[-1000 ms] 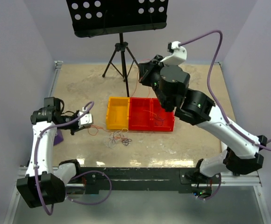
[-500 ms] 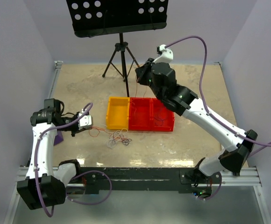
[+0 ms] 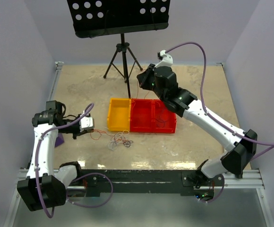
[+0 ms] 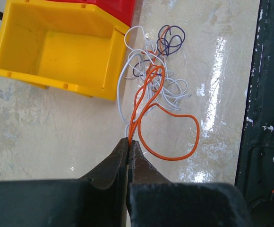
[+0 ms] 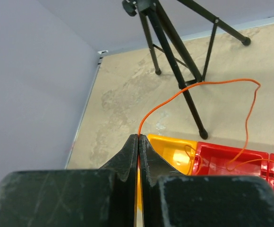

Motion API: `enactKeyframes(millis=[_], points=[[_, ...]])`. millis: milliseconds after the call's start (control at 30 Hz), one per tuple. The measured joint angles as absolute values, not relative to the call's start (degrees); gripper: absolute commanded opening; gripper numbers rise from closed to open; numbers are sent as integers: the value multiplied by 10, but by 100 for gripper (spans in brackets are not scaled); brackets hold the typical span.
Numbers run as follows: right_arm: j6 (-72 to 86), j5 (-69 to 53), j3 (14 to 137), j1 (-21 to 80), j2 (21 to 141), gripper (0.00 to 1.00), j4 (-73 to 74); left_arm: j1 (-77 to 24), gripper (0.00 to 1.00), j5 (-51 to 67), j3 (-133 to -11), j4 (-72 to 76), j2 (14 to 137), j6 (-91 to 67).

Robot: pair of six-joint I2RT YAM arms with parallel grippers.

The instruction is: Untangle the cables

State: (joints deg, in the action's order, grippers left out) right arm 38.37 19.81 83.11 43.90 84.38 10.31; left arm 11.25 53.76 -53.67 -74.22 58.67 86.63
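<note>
Since one second ago the right arm has come down lower. Its bulk still covers the far right corner of the red bin. The left arm has shifted only slightly to the right.

Near left: the left gripper is over the table, fingers pressed together on an orange loop. The wrist view shows both ends of the loop pinched at the fingertips. The loop runs right from there into the cables.

The cables lie on the table just right of the left gripper. They sit close against the near side of the yellow bin. The bundle mixes white, purple and orange wires, looped over one another.

Middle: the yellow bin and red bin stand side by side, touching, yellow on the left.

Far: the right gripper is raised beyond the bins, at the centre. Its fingers are closed on an orange strand. The strand arcs up from the fingertips, bends right, and drops into the red bin.

Farthest: a black music stand on tripod legs, at the far edge of the table.
</note>
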Motion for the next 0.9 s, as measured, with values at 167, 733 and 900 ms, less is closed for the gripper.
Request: enactKeyframes(millis=[167, 733, 900], points=[[382, 174, 848, 439, 845, 0, 95, 112, 0, 536, -528, -739, 588, 866], [383, 64, 844, 439, 829, 0, 51, 112, 0, 529, -521, -722, 591, 866], [387, 67, 827, 438, 825, 0, 51, 112, 0, 521, -513, -715, 590, 865]])
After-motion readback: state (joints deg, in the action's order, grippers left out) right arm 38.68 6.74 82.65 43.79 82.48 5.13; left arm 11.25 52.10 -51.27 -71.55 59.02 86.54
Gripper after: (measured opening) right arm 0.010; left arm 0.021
